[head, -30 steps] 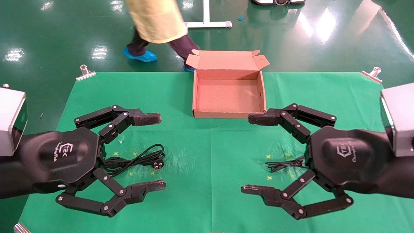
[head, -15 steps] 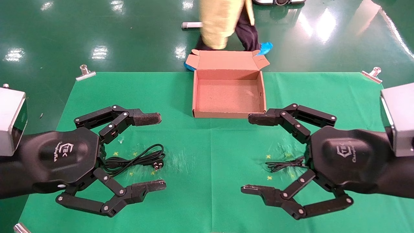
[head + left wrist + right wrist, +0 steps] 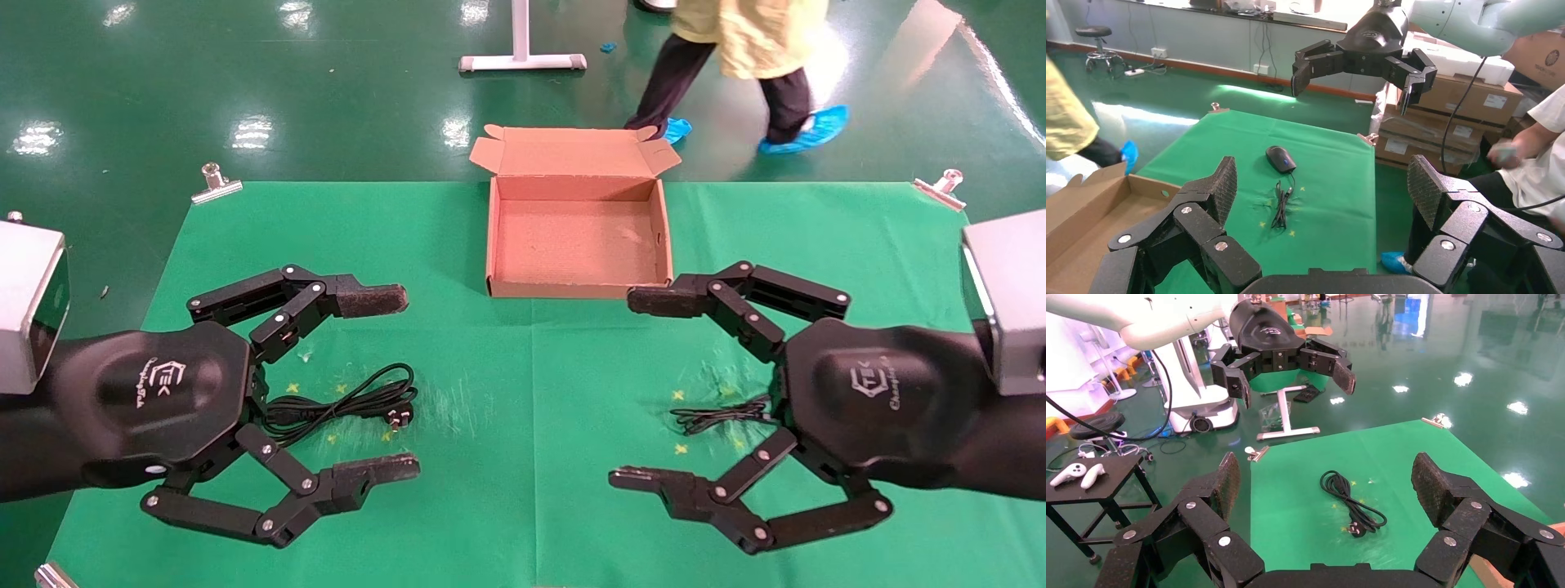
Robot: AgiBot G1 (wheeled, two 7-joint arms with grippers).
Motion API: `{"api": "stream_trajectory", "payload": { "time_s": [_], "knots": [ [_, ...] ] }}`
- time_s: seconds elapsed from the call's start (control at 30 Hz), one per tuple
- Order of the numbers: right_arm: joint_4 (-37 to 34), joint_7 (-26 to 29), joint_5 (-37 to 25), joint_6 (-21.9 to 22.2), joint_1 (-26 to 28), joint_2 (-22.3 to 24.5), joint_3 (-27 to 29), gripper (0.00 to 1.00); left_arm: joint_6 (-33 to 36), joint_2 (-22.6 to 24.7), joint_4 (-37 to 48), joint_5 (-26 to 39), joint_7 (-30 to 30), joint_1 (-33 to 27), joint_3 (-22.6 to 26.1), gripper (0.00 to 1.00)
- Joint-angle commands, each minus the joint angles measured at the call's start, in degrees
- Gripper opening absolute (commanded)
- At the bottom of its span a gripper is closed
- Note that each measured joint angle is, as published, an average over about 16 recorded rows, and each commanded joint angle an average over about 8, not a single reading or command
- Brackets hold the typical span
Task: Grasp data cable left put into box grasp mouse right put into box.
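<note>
Brown box (image 3: 578,282), black data cable (image 3: 351,402), green cloth (image 3: 523,392).

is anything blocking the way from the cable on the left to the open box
Nothing visible does. The data cable lies on bare green cloth under the open left pincer, and the box sits open and empty beyond it. The right pincer hangs open, off that path.

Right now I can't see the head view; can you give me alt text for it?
Both pincers hover open above a green table mat: the left pincer over the coiled data cable, the right pincer over a thin black cord. The open box lies empty at the far edge, and a person walks past behind.
</note>
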Motion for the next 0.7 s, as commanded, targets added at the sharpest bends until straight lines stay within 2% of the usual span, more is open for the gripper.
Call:
{"api": "stream_trajectory", "payload": {
  "time_s": [0.03,0.43,0.57,0.7],
  "knots": [
    [0.00,0.00,0.00,0.00,0.00,0.00,0.00,1.00,0.00,0.00,0.00,0.00,0.00,0.00,0.00,1.00],
    [0.18,-0.48,-0.92,0.30,-0.04,0.41,-0.03,1.00,-0.33,-0.50,-0.70,1.45,-0.16,-0.37,0.35,1.00],
    [1.28,-1.98,-4.62,1.84,-0.33,1.81,-0.27,1.00,-0.76,-1.79,-2.57,7.88,-1.63,-2.73,2.49,1.00],
    [2.52,-3.28,-8.94,4.11,-1.09,3.19,-0.72,1.00,-0.33,-2.28,-3.97,19.69,-4.67,-8.03,6.90,1.00]
  ]
}}
